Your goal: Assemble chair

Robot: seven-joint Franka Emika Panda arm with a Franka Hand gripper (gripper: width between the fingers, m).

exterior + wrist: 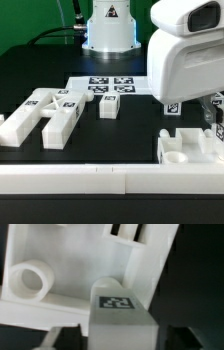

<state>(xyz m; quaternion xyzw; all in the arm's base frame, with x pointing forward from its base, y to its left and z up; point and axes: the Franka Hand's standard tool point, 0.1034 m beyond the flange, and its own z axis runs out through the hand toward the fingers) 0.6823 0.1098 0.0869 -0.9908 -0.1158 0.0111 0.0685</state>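
My gripper (186, 104) is at the exterior view's right, low over the slotted white seat block (188, 148). It is closing on a white tagged chair piece (172, 107), which stands at the block's edge. In the wrist view the piece (118, 317) runs up between my gripper's (120, 340) two fingers, its tag facing the camera. Its tip lies over the seat block (60, 258), beside a round hole (30, 277) and below the slots (125, 232). Whether tip and block touch is unclear.
A white H-shaped chair piece lies at the exterior view's left, with a small tagged block (110, 106) near the middle. The marker board (110, 84) lies behind them. The robot base (108, 25) stands at the back. A white rail (100, 181) runs along the front.
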